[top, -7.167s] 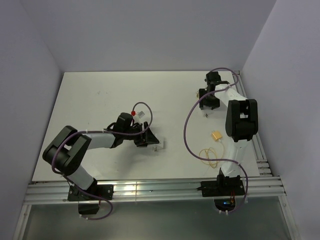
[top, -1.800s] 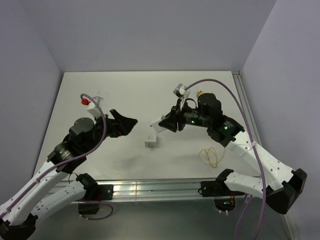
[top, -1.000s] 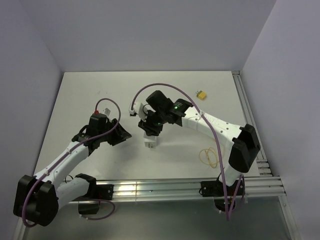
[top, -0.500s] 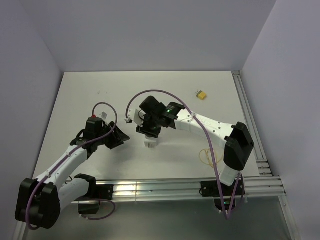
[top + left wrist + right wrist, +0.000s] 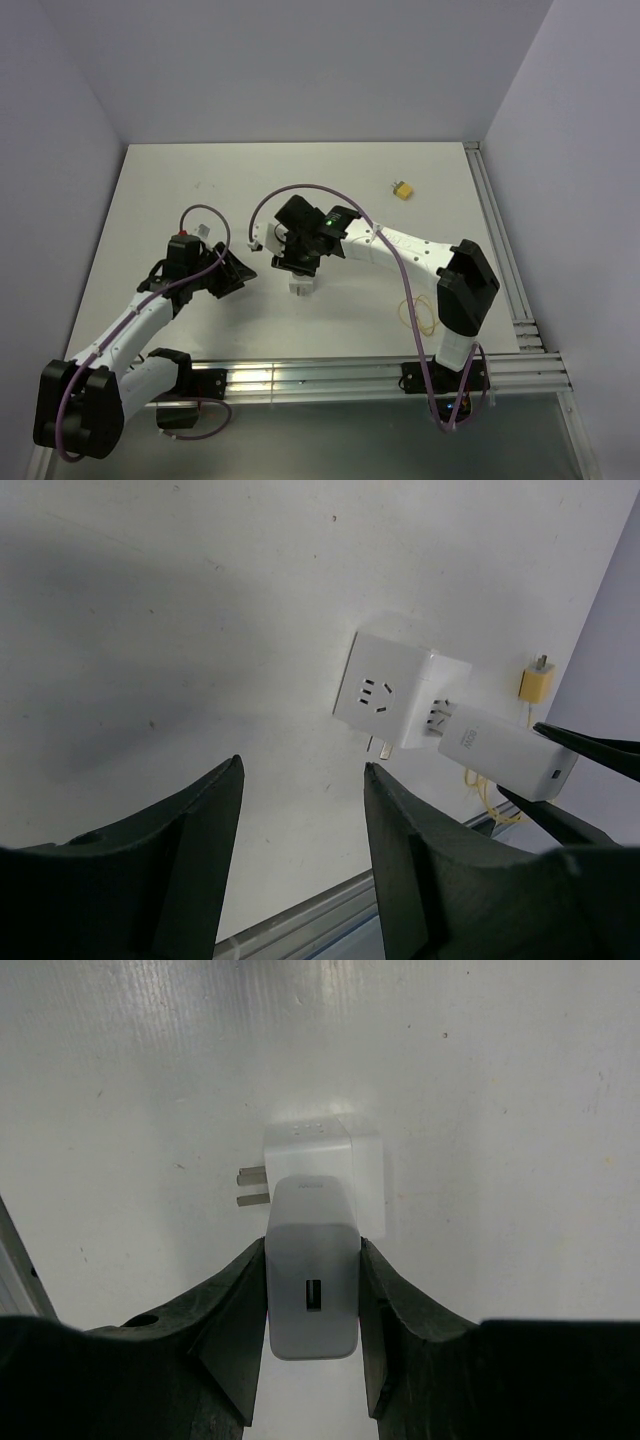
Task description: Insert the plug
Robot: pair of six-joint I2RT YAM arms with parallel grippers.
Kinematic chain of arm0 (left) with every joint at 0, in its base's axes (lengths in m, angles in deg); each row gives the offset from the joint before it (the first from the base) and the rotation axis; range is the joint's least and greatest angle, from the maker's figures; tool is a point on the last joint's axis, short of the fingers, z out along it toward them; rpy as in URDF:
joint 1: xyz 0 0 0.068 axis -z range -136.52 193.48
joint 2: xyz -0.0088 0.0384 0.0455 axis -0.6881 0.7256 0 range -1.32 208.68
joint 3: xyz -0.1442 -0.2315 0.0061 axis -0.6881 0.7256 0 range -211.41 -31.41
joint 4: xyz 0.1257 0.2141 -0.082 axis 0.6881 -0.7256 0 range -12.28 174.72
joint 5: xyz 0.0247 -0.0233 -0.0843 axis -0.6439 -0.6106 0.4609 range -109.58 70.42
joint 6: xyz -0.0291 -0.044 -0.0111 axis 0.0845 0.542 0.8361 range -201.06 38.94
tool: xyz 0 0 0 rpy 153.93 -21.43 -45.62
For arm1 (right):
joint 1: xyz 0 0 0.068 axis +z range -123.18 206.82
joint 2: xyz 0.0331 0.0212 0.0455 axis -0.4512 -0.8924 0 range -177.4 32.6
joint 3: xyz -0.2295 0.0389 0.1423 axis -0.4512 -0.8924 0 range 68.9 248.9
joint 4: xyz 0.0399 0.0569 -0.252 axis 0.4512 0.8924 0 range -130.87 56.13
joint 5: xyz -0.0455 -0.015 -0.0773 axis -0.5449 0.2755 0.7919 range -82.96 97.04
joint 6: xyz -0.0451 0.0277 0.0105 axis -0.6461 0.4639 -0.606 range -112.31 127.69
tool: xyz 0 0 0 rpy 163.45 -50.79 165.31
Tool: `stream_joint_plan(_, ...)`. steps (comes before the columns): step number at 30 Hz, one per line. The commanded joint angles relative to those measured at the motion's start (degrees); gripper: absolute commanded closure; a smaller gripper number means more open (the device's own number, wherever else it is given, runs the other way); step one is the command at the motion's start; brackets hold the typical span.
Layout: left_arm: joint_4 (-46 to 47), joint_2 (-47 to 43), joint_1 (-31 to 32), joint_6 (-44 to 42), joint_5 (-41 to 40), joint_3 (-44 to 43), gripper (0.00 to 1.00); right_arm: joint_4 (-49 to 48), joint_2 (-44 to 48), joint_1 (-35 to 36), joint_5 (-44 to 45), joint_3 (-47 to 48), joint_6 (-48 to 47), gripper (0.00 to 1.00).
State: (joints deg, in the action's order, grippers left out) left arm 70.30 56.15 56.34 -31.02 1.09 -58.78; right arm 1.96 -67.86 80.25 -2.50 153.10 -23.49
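- The left gripper (image 5: 235, 272) hangs low over the white table (image 5: 200, 190). Its fingers are spread wide with nothing between them. The plug is well off to its right.
- A white socket cube (image 5: 390, 695) sits on the table in the middle. It has two metal pins (image 5: 250, 1187) of its own sticking out sideways.
- The plug (image 5: 312, 1290) is a white block. The right gripper (image 5: 313, 1250) squeezes it, one finger on each long side.
- The plug's long way runs straight from the fingers to the cube. Its pin end points at one face of the cube, and the end with the little hole faces the wrist camera.
- In the left wrist view, some of the cube's holes still show by the plug, so it is not pushed in yet.
- A small yellow piece (image 5: 402, 190) lies far back on the right, well apart.
- A thin yellow wire loop (image 5: 420, 312) lies near the front rail (image 5: 350, 375).
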Motion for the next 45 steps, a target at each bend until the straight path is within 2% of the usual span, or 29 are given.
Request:
stream_joint_plan(1, 1.6, -1.1, -0.7, -1.6, 1.7, 0.2, 0.43, -1.5, -0.1, 0.0, 0.0, 2.4, -1.8, 1.00)
stream_joint_plan(25, 2.8, -0.4, -1.7, -1.8, 3.1, 1.1, 0.43, -1.2, -2.8, 0.1, -1.4, 2.3, -3.1, 1.00)
stream_joint_plan(31, 4.7, 0.4, -1.7, -0.8, 3.8, 1.4, 0.45, -6.3, -0.4, 0.1, -1.5, -5.4, 0.6, 1.00)
stream_joint_plan(38, 6.8, 1.8, -1.7, 0.1, 4.8, 2.2, 0.46, -17.1, 4.0, 1.2, -2.6, -19.5, 7.9, 1.00)
stream_joint_plan(40, 7.4, 2.1, -1.7, 0.3, 4.9, 2.7, 0.46, -16.6, 2.8, 1.2, -2.5, -19.3, 7.8, 1.00)
stream_joint_plan(45, 8.2, 2.9, -1.7, 0.7, 5.3, 3.5, 0.46, -6.3, -3.8, 1.8, -1.1, -9.2, 5.0, 1.00)
